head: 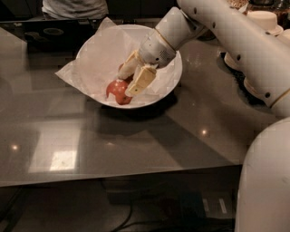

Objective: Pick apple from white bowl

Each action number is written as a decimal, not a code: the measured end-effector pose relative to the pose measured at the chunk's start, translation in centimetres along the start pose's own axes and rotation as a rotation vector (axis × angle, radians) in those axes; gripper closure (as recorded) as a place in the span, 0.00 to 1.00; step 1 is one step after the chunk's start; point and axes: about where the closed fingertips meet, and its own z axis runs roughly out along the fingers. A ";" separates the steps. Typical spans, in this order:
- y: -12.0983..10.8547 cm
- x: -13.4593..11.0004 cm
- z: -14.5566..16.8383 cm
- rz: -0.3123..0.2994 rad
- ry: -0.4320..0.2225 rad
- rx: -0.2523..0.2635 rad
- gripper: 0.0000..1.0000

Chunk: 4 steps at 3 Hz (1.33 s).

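The red-orange glossy apple [117, 91] lies at the front of the wide white bowl [171, 77], on its crinkled white paper lining. My gripper [125, 86] reaches down into the bowl from the upper right. Its two beige fingers are apart: the far finger [128, 67] is behind the apple and the near finger [141, 79] is at its right side. The fingertips are at the apple's upper right edge and cover part of it. The apple rests in the bowl.
The bowl stands on a dark glossy table [136, 136], and the paper lining sticks out past its left rim [68, 72]. Small stacked bowls [265, 20] stand at the back right behind my arm. A person's torso [74, 8] is at the far edge.
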 end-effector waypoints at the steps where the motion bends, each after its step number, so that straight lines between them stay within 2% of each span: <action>1: -0.5 -0.5 0.4 -0.022 0.022 0.004 0.44; 2: -0.7 -1.0 1.2 -0.053 0.059 0.007 0.42; 4: -0.4 -0.4 2.3 -0.072 0.122 0.003 0.41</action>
